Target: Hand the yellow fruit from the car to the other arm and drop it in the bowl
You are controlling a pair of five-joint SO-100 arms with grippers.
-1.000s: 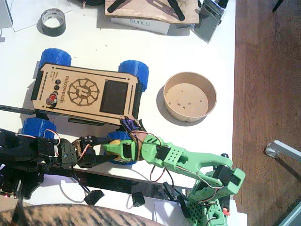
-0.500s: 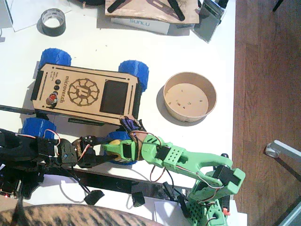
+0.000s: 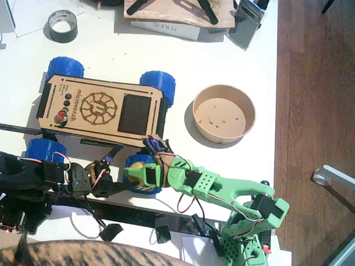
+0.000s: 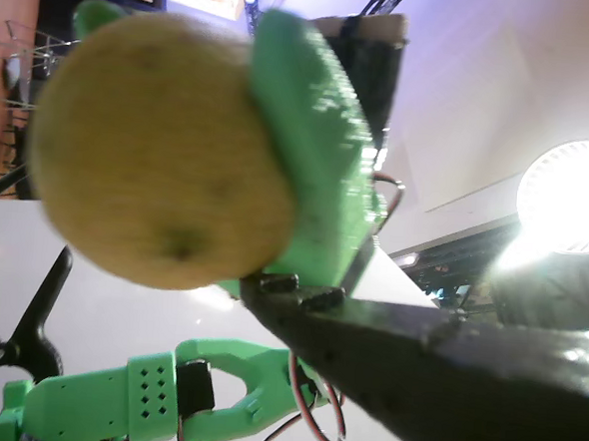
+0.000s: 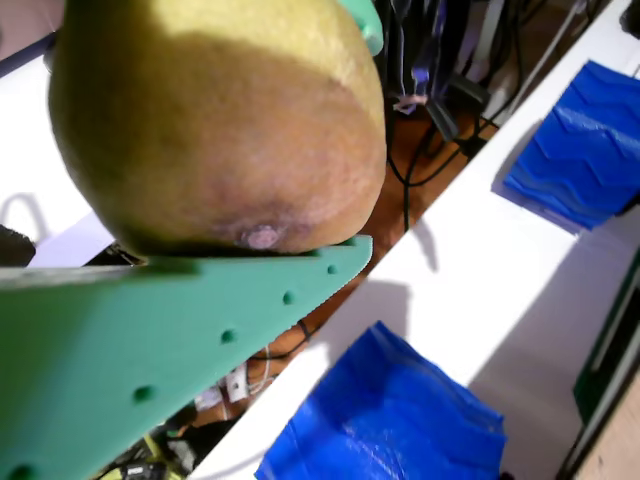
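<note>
The yellow fruit point(image 3: 140, 174) hangs at the table's near edge, just in front of the car point(image 3: 100, 108). My right gripper point(image 3: 135, 175), on the green arm, is shut on it. In a wrist view the fruit point(image 5: 215, 120) rests on a green finger point(image 5: 150, 330). My left gripper point(image 3: 115, 169), the black one, stands open just left of the fruit, one jaw raised. In a wrist view the fruit point(image 4: 164, 148) sits against a green finger point(image 4: 309, 151), above the black jaw. The bowl point(image 3: 195, 108) stands empty to the right of the car.
A grey tape roll point(image 3: 62, 25) lies at the back left, and a box with wooden parts point(image 3: 166, 25) at the back. The car's blue wheels point(image 5: 385, 420) are close below the fruit. The table ends at the right edge point(image 3: 275, 138). Striped cloth point(image 3: 83, 255) shows at the bottom.
The black left gripper has opened, its upper jaw swinging up and away from the fruit. The fruit stays in the green gripper, which has barely moved.
</note>
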